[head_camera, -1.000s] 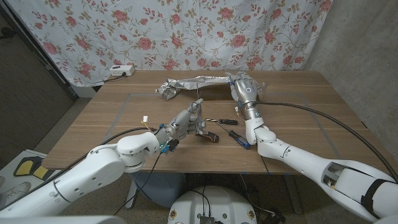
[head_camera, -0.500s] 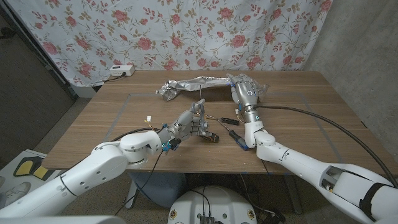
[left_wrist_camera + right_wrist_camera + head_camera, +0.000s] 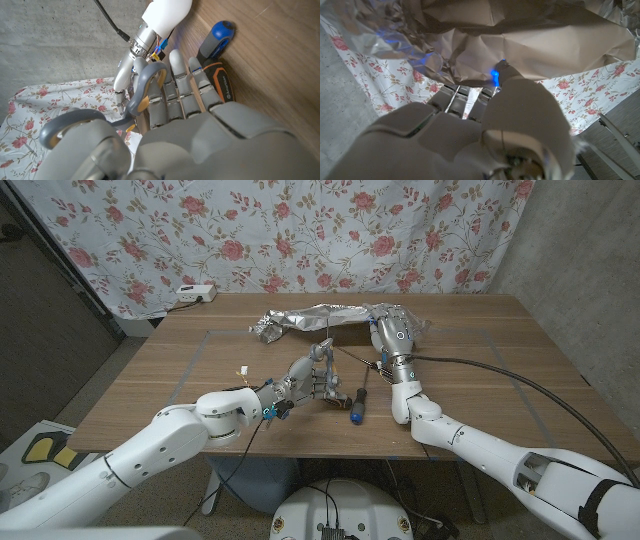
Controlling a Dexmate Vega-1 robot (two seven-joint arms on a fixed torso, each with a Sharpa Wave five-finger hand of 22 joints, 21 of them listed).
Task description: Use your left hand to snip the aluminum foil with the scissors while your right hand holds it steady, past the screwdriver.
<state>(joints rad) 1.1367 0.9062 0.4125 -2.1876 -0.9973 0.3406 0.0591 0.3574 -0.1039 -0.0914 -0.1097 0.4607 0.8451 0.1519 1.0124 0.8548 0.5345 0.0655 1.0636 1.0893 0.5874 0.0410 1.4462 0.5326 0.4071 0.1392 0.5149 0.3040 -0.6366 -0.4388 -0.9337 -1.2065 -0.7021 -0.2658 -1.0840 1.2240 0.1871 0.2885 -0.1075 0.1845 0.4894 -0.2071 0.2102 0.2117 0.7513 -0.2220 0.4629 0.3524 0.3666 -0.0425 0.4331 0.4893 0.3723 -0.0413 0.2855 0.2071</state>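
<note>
A long crumpled strip of aluminum foil (image 3: 315, 313) lies across the far side of the table. My right hand (image 3: 393, 328) holds its right end, and in the right wrist view the foil (image 3: 530, 40) spreads just beyond that hand (image 3: 470, 135). My left hand (image 3: 305, 378) is mid-table, short of the foil, and grips grey-handled scissors (image 3: 323, 352). Their loops (image 3: 149, 82) sit around its fingers. A blue-handled screwdriver (image 3: 357, 404) lies just right of the left hand, with its blue end (image 3: 216, 36) beside an orange-and-black handle (image 3: 221, 82).
The orange-and-black tool handle (image 3: 338, 399) lies under my left hand near the table's front. A white power strip (image 3: 195, 294) sits at the back left edge. A floral curtain hangs behind the table. My right forearm (image 3: 405, 385) crosses the table's front right.
The blue-handled screwdriver has slid left and turned to lie close beside my left hand. My left hand has edged right with the scissors. The right hand still holds the foil.
</note>
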